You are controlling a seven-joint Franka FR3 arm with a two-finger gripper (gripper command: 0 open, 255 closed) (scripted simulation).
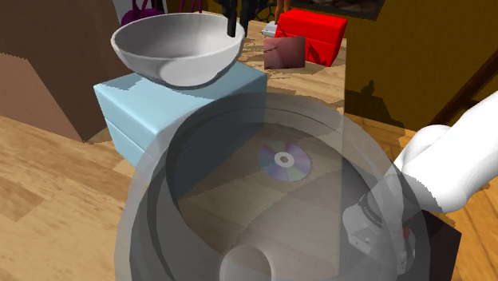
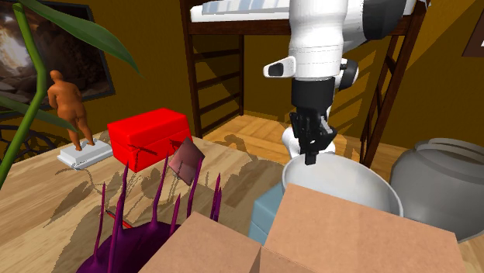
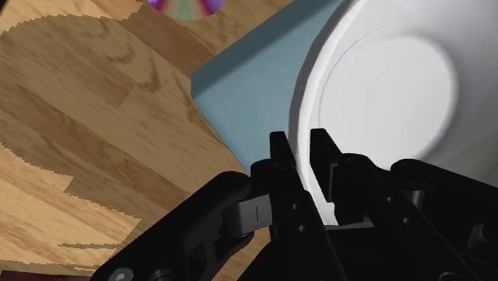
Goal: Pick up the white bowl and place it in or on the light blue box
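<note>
White bowl (image 1: 177, 48) is upright on top of the blue box (image 1: 128, 120); can't tell if it rests fully on it. Gripper (image 3: 301, 148) is clamped on the bowl rim, one black finger inside, one outside, at the rim's far side in the shoulder view. Box stands on the wooden desk (image 1: 48, 184), away from its edges. CD (image 1: 285, 162) lies flat on the desk just beside the box, near the shoulder view's middle. See-through grey pot (image 1: 152, 215) is at the desk's near edge. Red box (image 1: 311, 36) is at the far corner, with a small dark card (image 1: 283, 52) leaning just in front. Figurine (image 2: 68, 105) is near the red box.
</note>
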